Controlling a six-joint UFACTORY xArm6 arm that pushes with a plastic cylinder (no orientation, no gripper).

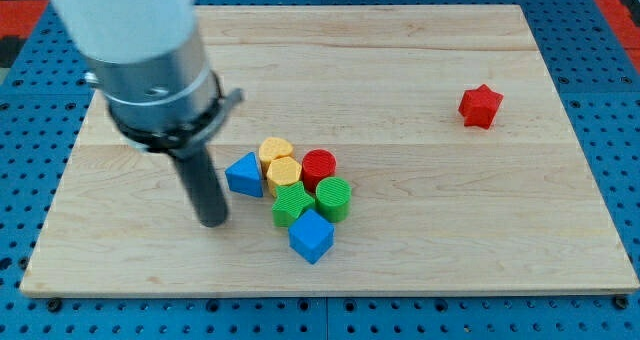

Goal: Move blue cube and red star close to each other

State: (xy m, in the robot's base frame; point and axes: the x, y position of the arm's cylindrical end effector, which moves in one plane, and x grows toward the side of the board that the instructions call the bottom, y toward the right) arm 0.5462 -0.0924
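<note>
Wooden board point(420, 230), unlabelled: my tip point(213, 221), grasping nothing, sits at nine o'clock of the blue cube point(311, 237), red star point(480, 106) far at two o'clock.

Blue cube point(311, 237), red star point(480, 106), blue triangle point(244, 174), green star point(291, 203), green cylinder point(334, 197), red cylinder point(319, 166), two yellow blocks point(280, 161); pale striped wooden board point(400, 260).

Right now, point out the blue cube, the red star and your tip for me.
blue cube point(311, 237): camera view, on its top face, at the cluster's bottom edge.
red star point(480, 105): camera view, on its top centre, alone toward the view's right.
my tip point(213, 220): camera view, the rod's very end, left of the blue triangle point(244, 174).
</note>
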